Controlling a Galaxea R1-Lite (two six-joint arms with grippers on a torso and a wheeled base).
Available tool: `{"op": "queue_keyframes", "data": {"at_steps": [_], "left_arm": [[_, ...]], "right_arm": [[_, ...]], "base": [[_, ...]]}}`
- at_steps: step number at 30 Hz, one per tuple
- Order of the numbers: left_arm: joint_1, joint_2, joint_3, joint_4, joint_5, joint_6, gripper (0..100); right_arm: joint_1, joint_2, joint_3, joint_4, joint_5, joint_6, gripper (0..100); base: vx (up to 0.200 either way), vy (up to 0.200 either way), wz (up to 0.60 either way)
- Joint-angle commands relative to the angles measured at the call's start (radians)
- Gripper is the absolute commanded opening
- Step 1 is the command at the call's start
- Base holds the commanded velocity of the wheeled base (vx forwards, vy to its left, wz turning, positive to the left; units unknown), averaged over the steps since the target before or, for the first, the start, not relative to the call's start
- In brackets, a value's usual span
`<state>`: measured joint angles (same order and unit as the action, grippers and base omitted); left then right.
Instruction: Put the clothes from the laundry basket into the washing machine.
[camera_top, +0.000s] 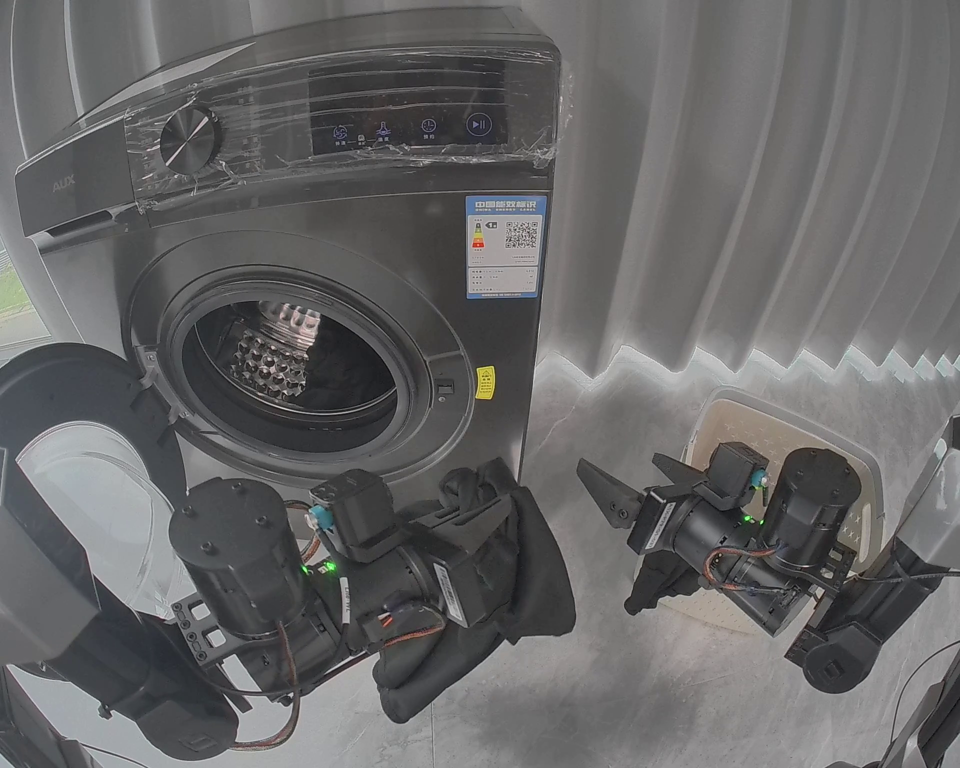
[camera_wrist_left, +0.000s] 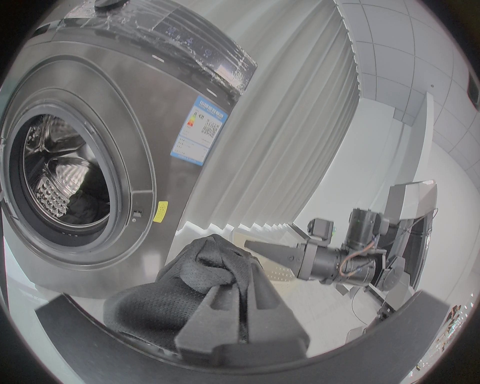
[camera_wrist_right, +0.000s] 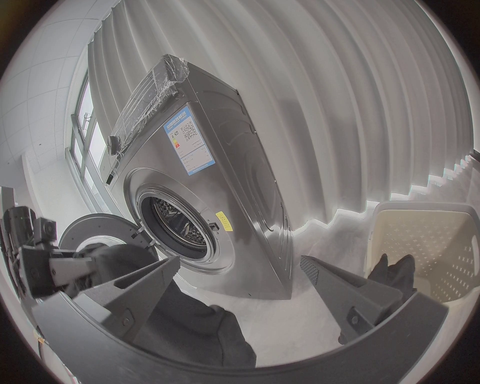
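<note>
I've got the black mesh-knit garment (camera_top: 535, 575) clamped in the left gripper (camera_top: 478, 522), fingers closed on a bunched fold, the rest hanging loose. It's in the air just in front of the grey steel front-loading washing machine (camera_top: 330, 215), below the round opening, toward its right corner. The machine's round door (camera_top: 80, 450) stands open to its left, and dark clothes (camera_top: 350, 378) lie in the drum. Right of the machine, on the floor, sits the cream perforated plastic laundry basket (camera_wrist_right: 425, 240), with a dark cloth (camera_wrist_right: 395, 267) draped over its rim. The right gripper (camera_top: 622, 478) hangs at the basket's machine-side edge, fingers spread wide. A white pleated curtain (camera_top: 750, 200) hangs right of the machine.
</note>
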<state>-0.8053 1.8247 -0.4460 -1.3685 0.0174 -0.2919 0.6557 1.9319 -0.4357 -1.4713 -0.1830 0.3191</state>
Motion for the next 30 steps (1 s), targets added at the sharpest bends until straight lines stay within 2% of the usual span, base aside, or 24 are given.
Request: {"op": "queue_keyframes", "data": {"at_steps": [1, 5, 13, 19, 20, 23, 24, 26, 30], "left_arm": [[-0.012, -0.007, -0.019, -0.004, 0.015, 0.0, 0], [-0.009, -0.025, -0.054, -0.006, 0.064, -0.001, 0], [-0.002, -0.053, -0.056, 0.0, 0.07, -0.015, 0], [0.002, -0.039, -0.063, 0.003, 0.096, -0.016, 0], [0.006, -0.035, -0.074, 0.008, 0.096, -0.018, 0], [0.023, -0.015, -0.091, 0.008, 0.099, -0.019, 0], [0.034, -0.002, -0.099, 0.008, 0.11, -0.021, 0], [0.041, 0.01, -0.108, 0.008, 0.122, -0.023, 0], [0.044, 0.016, -0.103, 0.011, 0.125, -0.023, 0]], "right_arm": [[-0.008, -0.01, 0.025, -0.001, -0.001, -0.002, 100], [-0.027, -0.008, 0.043, -0.001, -0.001, -0.011, 100], [-0.019, -0.005, 0.065, -0.001, 0.008, -0.008, 100], [0.054, -0.014, 0.13, -0.026, 0.043, -0.008, 100], [0.091, -0.021, 0.17, -0.05, 0.059, -0.006, 100], [0.131, -0.044, 0.229, -0.072, 0.102, 0.001, 100], [0.137, -0.056, 0.27, -0.078, 0.165, 0.003, 100], [0.139, -0.068, 0.292, -0.078, 0.215, 0.003, 100], [0.153, -0.077, 0.281, -0.078, 0.232, 0.018, 100]], "base": [[0.0, 0.0, 0.0], [0.0, 0.0, 0.0], [0.0, 0.0, 0.0], [0.0, 0.0, 0.0], [0.0, 0.0, 0.0], [0.0, 0.0, 0.0], [0.0, 0.0, 0.0], [0.0, 0.0, 0.0], [0.0, 0.0, 0.0]]}}
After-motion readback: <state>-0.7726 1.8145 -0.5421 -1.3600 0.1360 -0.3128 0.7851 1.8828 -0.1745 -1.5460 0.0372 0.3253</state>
